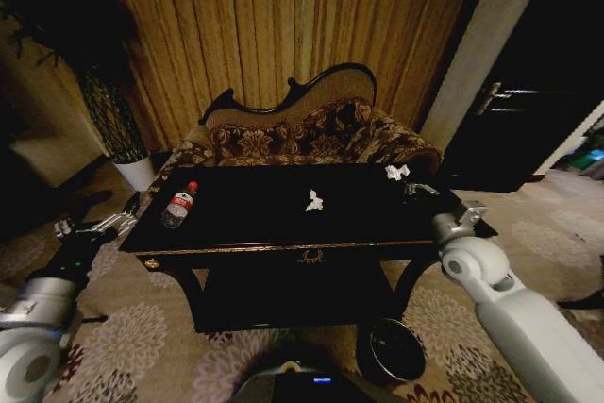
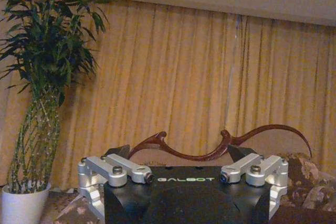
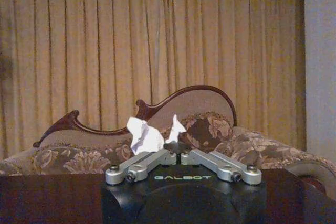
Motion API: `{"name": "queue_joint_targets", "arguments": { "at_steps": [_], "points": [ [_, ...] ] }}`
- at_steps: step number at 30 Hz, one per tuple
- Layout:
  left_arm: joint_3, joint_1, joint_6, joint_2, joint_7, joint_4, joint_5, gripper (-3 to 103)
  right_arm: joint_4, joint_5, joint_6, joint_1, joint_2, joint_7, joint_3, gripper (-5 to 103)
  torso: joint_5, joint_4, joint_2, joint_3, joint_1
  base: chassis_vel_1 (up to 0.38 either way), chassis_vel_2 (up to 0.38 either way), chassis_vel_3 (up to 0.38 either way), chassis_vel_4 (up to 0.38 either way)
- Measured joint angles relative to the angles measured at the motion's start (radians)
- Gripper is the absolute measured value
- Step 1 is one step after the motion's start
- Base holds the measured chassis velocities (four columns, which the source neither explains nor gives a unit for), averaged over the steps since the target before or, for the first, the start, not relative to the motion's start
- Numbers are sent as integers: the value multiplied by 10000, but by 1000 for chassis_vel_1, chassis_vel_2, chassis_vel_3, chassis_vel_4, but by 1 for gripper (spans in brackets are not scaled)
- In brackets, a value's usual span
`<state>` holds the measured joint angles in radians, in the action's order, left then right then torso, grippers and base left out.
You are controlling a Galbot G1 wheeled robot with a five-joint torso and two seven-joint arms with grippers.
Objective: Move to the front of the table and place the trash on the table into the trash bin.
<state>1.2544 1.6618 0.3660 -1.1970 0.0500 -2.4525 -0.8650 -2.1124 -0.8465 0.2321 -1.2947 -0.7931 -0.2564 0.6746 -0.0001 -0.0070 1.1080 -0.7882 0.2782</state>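
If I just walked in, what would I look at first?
Probably the shiny black table in the middle, with a bottle at its left end and two paper wads, one in the centre and one held up over the right end. The right pincer holds that wad in the air.

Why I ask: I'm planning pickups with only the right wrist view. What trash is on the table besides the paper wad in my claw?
Observer: A second paper wad lies near the middle of the table.
Operator: Anything else?
Observer: A bottle lies on its side near the table's left end.
Operator: And the bin?
Observer: The trash bin stands on the carpet in front of the table, right of centre.
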Motion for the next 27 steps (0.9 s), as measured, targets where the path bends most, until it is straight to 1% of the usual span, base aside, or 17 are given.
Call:
{"name": "queue_joint_targets", "arguments": {
  "at_steps": [6, 17, 27],
  "points": [
    [-66, -81, 88, 135, 6, 79, -107, 100, -258, 4, 18, -475, -165, -17, 419, 0, 0, -2, 0, 0, 0, 0, 0, 0, 0],
    [-347, -46, 97, 79, 32, 1, -94, 100, -536, -137, -47, -1413, -261, -33, 1245, 0, 1, -3, -1, -1, 1, 0, 0, 0, 0],
    [-366, 6, 105, 106, 30, -129, -78, 100, -620, -141, -75, -1600, -302, -33, 1344, 0, 0, -1, -1, -1, 2, 55, -56, -47, 54]
  ]
}}
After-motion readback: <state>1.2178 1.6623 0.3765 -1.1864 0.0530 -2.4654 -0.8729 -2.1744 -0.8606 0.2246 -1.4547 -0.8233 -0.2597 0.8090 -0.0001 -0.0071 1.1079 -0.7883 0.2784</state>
